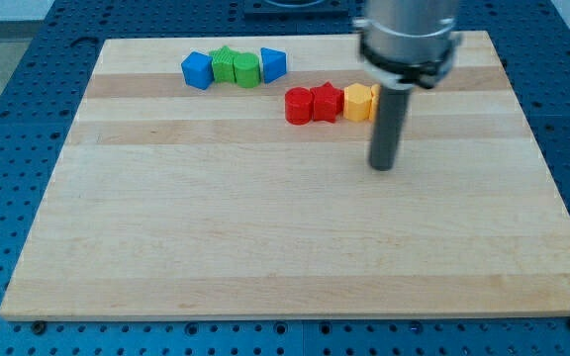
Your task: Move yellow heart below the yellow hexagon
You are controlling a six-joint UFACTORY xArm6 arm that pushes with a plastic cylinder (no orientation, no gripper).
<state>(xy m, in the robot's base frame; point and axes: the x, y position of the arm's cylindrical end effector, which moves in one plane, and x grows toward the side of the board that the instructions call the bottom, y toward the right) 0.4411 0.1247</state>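
A yellow block [357, 102], which looks like the hexagon, sits in the upper middle of the wooden board [265, 237]. It is in a row with two red blocks. My rod comes down just right of it and partly covers another yellow block there. The yellow block behind the rod is partly hidden, and I cannot make out the yellow heart. My tip [382, 166] rests on the board below and slightly right of the yellow block, apart from it.
Left of the yellow block, touching in a row, are a red block [326, 101] and another red block [298, 105]. Near the view's top a second row holds a blue block [197, 70], a green star [225, 65], a green block [246, 70] and a blue block [273, 64].
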